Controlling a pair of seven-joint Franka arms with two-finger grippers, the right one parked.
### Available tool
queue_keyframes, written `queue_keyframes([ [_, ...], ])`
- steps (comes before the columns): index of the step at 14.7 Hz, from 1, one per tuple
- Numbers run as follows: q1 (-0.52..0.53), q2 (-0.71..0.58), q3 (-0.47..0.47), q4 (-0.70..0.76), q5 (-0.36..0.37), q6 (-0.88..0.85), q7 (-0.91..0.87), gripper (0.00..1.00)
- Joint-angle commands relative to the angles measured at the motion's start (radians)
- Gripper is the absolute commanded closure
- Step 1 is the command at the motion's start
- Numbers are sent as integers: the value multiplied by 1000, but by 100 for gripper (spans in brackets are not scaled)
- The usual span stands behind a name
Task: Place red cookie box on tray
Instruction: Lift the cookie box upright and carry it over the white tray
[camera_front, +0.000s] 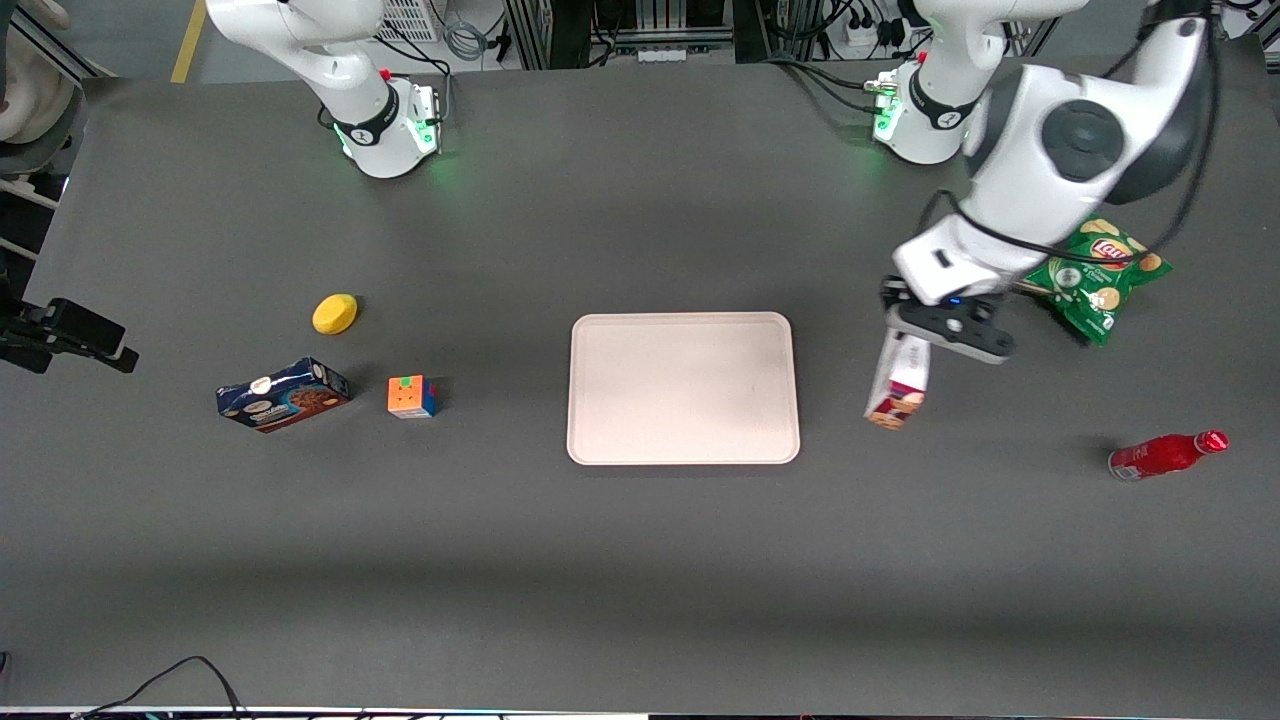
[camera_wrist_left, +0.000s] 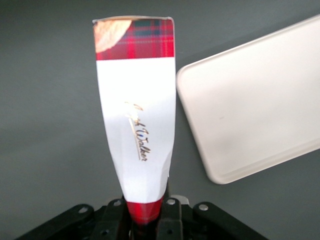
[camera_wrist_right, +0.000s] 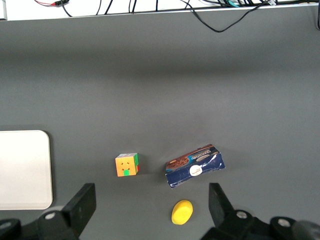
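Note:
My left gripper (camera_front: 922, 338) is shut on one end of the red cookie box (camera_front: 899, 384), which hangs down from it above the table, just off the tray's edge toward the working arm's end. In the left wrist view the red cookie box (camera_wrist_left: 136, 117) shows its white label patch and red plaid end, pinched at its near end between the gripper (camera_wrist_left: 146, 220) fingers. The pale cream tray (camera_front: 684, 388) lies flat mid-table with nothing on it; the tray (camera_wrist_left: 260, 100) sits beside the box in the wrist view.
A green chip bag (camera_front: 1098, 275) lies under the working arm. A red bottle (camera_front: 1165, 454) lies toward the working arm's end. Toward the parked arm's end are a colour cube (camera_front: 411, 396), a dark-blue cookie box (camera_front: 283, 394) and a yellow lemon-like object (camera_front: 334, 313).

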Motion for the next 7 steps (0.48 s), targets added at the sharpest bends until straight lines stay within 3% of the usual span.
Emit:
queue_keyframes([
  [1, -25, 77, -77, 53, 6, 9, -253, 100],
  [4, -55, 143, -106, 58, 25, 40, -371, 100],
  [7, -101, 224, -126, 63, 119, 95, -539, 100],
])
